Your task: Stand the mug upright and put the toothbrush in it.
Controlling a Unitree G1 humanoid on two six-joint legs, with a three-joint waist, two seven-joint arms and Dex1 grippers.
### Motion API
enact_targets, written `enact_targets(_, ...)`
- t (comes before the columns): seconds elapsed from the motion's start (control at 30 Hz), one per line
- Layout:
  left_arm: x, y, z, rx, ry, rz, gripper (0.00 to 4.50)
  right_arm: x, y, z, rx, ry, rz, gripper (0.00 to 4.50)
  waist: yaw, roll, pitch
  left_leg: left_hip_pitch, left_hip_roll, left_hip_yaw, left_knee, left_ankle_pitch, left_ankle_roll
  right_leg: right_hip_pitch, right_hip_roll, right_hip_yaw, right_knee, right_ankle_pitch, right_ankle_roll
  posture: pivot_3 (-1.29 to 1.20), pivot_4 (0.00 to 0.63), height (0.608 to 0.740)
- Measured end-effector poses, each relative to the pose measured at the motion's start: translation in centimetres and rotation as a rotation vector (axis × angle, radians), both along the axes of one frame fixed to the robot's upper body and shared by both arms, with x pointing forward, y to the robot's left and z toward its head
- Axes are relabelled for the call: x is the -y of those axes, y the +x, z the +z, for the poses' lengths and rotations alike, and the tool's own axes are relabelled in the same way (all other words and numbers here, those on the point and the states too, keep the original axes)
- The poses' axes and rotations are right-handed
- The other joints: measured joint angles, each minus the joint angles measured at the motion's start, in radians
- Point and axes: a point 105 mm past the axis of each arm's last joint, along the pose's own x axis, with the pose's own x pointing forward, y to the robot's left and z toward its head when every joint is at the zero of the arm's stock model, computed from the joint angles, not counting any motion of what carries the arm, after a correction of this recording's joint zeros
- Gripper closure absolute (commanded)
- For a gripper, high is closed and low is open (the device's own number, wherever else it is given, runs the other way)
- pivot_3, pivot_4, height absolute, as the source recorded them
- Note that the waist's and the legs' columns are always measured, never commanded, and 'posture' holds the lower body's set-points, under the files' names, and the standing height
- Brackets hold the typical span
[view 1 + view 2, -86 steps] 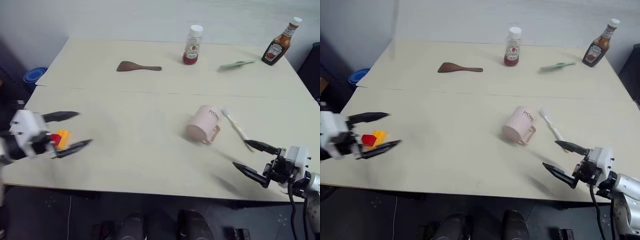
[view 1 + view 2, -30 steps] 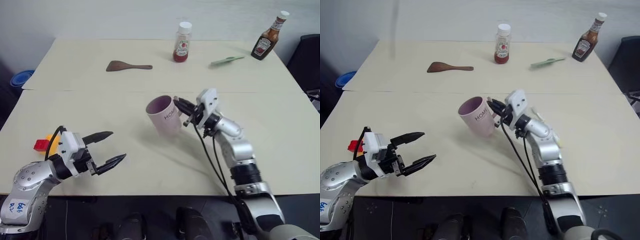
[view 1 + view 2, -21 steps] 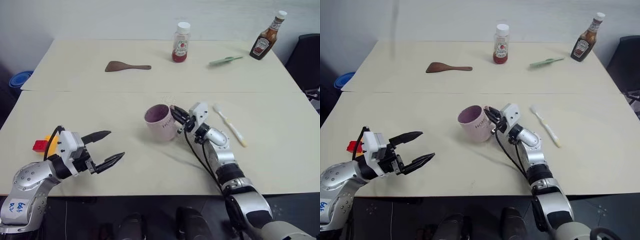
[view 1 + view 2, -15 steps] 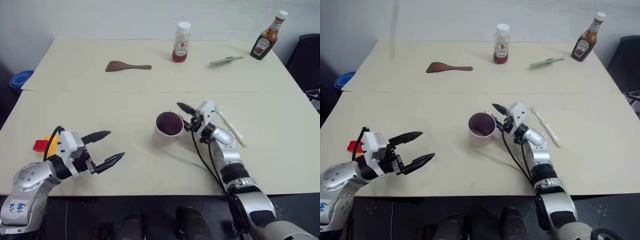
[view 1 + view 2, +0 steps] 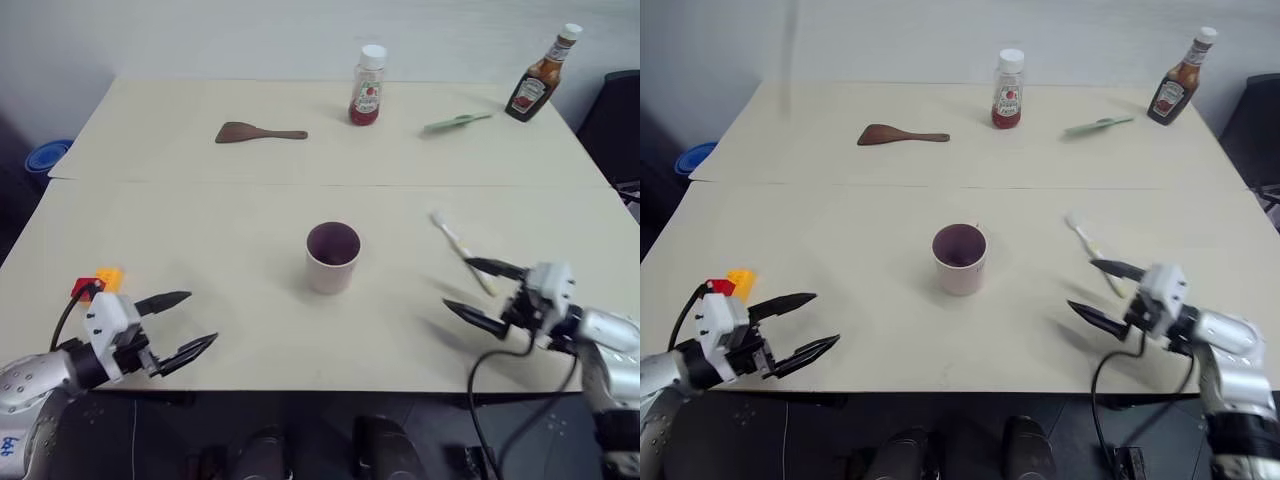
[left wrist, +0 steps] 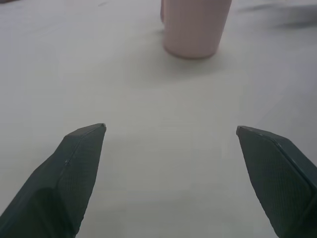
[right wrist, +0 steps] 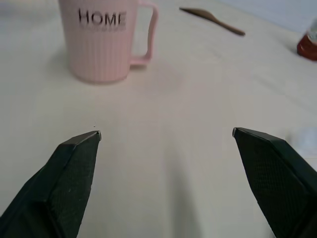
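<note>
The mug point(image 5: 333, 257) is standing upright at the centre of the frame on the pale counter point(image 5: 250, 210), its dark mouth facing up so that it is ready to take the toothbrush point(image 5: 457, 247), which is lying flat to the right of centre, well apart from the mug and angled toward the lower right. The right hand point(image 5: 481, 292) is hovering at the lower right with its two black fingers spread wide and gripping nothing, its upper finger reaching over the toothbrush's near end, judged to be placed for picking it up. The left hand point(image 5: 181, 325) is waiting at the lower left, open and empty, apparently out of the way. Along the top of the frame a brown spatula point(image 5: 259, 132), two sauce bottles point(image 5: 366, 85) and a pale green utensil point(image 5: 456, 122) are lying clear of the work.
</note>
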Motion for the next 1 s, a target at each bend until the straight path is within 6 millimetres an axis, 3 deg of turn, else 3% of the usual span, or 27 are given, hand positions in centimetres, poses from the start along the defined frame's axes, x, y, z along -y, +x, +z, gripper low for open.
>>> enact_targets(0.1, 0.0, -0.2, 0.2, 0.034, 0.022, -0.009, 0.0, 2.4, -2.7, -1.5, -0.075, -0.051, -0.039, 0.04, 0.0, 0.001, 0.0, 0.004, 0.001, -0.001, 0.0, -0.002, 0.0, 0.004, -0.001, 0.0, -0.001, 0.0, 0.0, 0.0, 0.15, 0.74)
enact_targets(0.23, 0.8, 0.4, 0.9, 0.073, -0.029, -0.023, 0.0, 3.8, -2.3, -0.5, -0.021, -0.042, -0.14, 0.04, -0.003, 0.001, 0.0, 0.004, 0.002, -0.001, 0.0, -0.002, -0.002, 0.004, -0.001, 0.001, 0.0, 0.0, 0.0, 0.0, 0.15, 0.74)
enact_targets(0.33, 2.2, 0.9, 2.5, 0.078, -0.13, -0.078, 0.0, 3.6, 0.2, 1.2, 0.014, -0.019, -0.181, 0.04, -0.007, 0.002, 0.0, 0.005, 0.004, 0.0, 0.0, -0.002, -0.003, 0.004, -0.001, 0.002, 0.001, 0.0, 0.0, 0.0, 0.15, 0.74)
enact_targets(0.43, 3.9, 1.2, 4.5, 0.118, -0.187, -0.156, 0.0, 2.8, 3.8, 2.8, -0.067, -0.071, -0.215, 0.04, -0.005, 0.004, 0.0, 0.005, 0.004, 0.0, 0.001, -0.002, -0.003, 0.004, -0.001, 0.002, 0.002, -0.001, -0.001, 0.0, 0.15, 0.74)
enact_targets(0.53, 5.1, 1.5, 5.2, 0.11, -0.223, -0.204, 0.0, 2.1, 7.3, 4.0, -0.19, -0.098, -0.258, 0.04, -0.003, 0.005, 0.0, 0.003, 0.005, -0.001, 0.001, -0.002, -0.003, 0.003, 0.001, 0.0, 0.003, -0.001, -0.002, 0.0, 0.15, 0.74)
enact_targets(0.67, 6.7, 1.5, 5.7, 0.11, -0.22, -0.27, 0.0, 1.1, 10.1, 3.5, -0.373, -0.19, -0.301, 0.04, -0.002, 0.005, 0.0, 0.0, 0.003, -0.001, 0.001, -0.002, -0.003, 0.001, 0.002, -0.001, 0.003, -0.001, -0.002, 0.0, 0.15, 0.74)
enact_targets(0.8, 7.6, 1.3, 5.7, 0.106, -0.211, -0.298, 0.0, 1.1, 11.9, 1.8, -0.524, -0.296, -0.375, 0.98, -0.002, 0.005, 0.0, -0.002, 0.002, -0.001, 0.002, -0.001, -0.002, 0.0, 0.002, -0.001, 0.003, -0.001, -0.002, 0.0, 0.15, 0.74)
enact_targets(1.0, 7.5, 0.9, 5.0, 0.086, -0.191, -0.281, 0.0, 1.8, 12.9, 2.3, -0.602, -0.345, -0.416, 3.03, -0.002, 0.005, 0.0, -0.002, 0.002, -0.001, 0.002, -0.001, -0.002, 0.001, 0.002, -0.001, 0.003, -0.001, -0.002, 0.0, 0.15, 0.74)
